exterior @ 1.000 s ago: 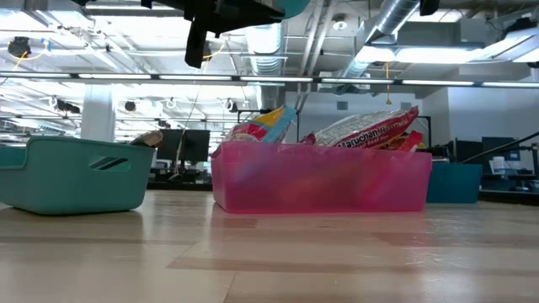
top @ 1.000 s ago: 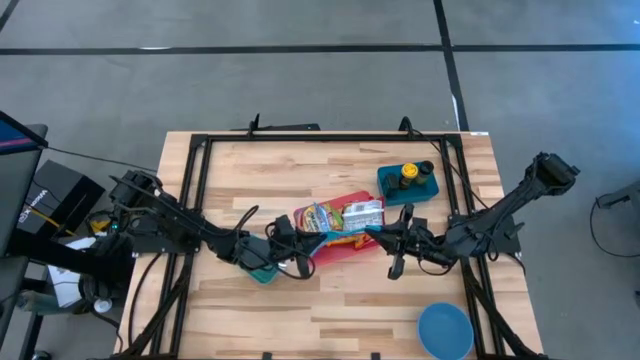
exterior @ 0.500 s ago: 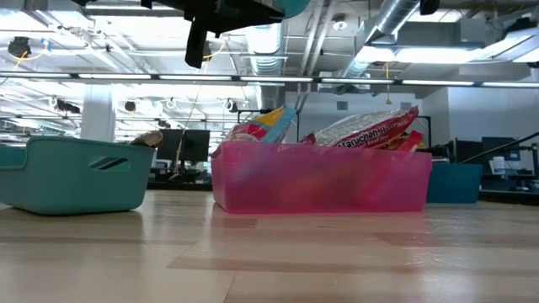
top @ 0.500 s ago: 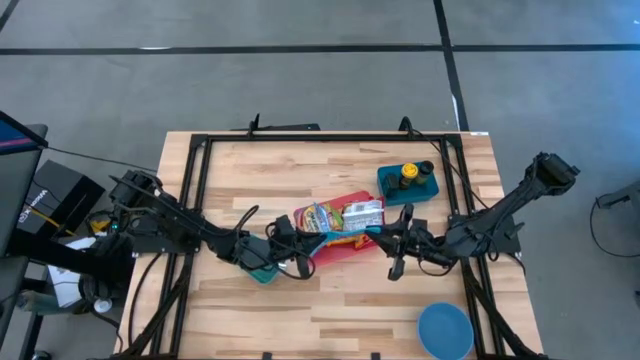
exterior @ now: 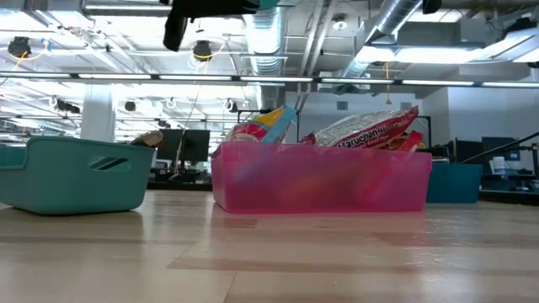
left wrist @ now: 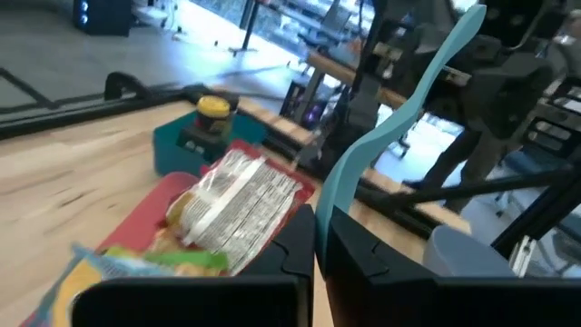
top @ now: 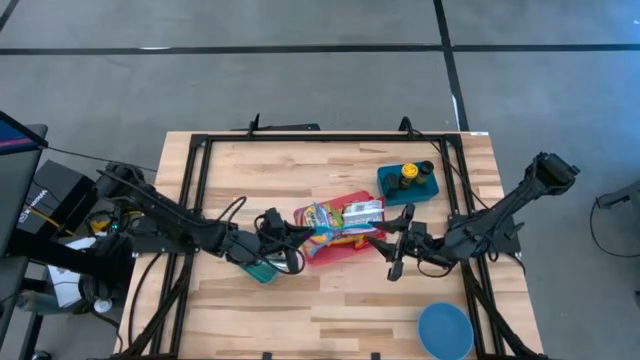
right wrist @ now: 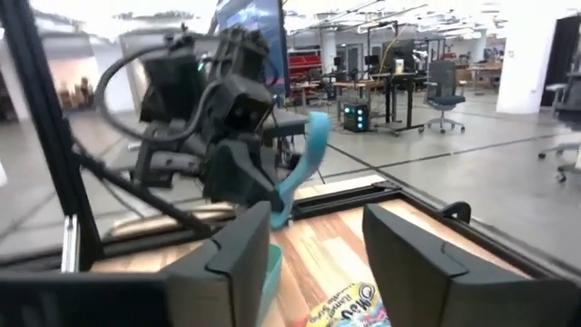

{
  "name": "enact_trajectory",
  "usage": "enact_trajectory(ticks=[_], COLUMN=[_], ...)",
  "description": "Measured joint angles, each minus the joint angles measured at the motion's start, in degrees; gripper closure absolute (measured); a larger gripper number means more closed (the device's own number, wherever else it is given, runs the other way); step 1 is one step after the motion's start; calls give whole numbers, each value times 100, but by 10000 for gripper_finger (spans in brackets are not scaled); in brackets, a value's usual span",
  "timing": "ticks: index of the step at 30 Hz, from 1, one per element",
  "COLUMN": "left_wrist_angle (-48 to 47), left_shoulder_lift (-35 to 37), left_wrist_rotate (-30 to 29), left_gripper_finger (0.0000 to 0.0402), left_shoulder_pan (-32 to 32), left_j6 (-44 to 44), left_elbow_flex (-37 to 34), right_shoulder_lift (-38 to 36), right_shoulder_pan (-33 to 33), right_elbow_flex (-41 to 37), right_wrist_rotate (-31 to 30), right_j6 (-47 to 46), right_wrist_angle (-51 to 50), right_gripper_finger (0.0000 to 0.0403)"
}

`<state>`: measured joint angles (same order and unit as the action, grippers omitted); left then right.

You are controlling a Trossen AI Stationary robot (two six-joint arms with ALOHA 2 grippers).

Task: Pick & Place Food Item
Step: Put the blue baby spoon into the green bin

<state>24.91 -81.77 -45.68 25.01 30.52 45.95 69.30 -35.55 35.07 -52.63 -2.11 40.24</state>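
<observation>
Packets [top: 340,217] are lying in the pink bin [top: 345,247] mid-bench; the right gripper [top: 383,241], empty, fingers parted, should be backing straight off; the left gripper [top: 291,236] is hovering pinched shut.

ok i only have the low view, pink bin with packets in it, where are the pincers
observer: the left pincer hangs at the bin's left end as the high view shows it, shut on a thin teal strip.
operator: and the right one
observer: the right pincer is at the bin's other end, open, holding nothing.
operator: anything else on the table
observer: a blue bowl sits near the table corner by the right arm.
</observation>
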Motion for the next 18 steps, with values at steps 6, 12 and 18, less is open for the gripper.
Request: enact_trajectory(ticks=[6,12,18], left_wrist_angle=[-1075,-2086,-3128], left_shoulder_lift=[478,903,1209], left_wrist_rotate=[151,881,1896], left_gripper_finger=[400,400,399], left_shoulder_pan=[63,85,85], left_j6=[461,1057,1627], left_elbow_flex=[0,0,0], right_shoulder_lift=[0,0,0], right_shoulder_pan=[-264,-518,-602], right_elbow_flex=[0,0,0], right_wrist_rotate=[-10,-219,-310], right_j6=[211,205,-228], right_wrist_angle=[-305,-889,-1465], right_gripper_finger=[209,216,231])
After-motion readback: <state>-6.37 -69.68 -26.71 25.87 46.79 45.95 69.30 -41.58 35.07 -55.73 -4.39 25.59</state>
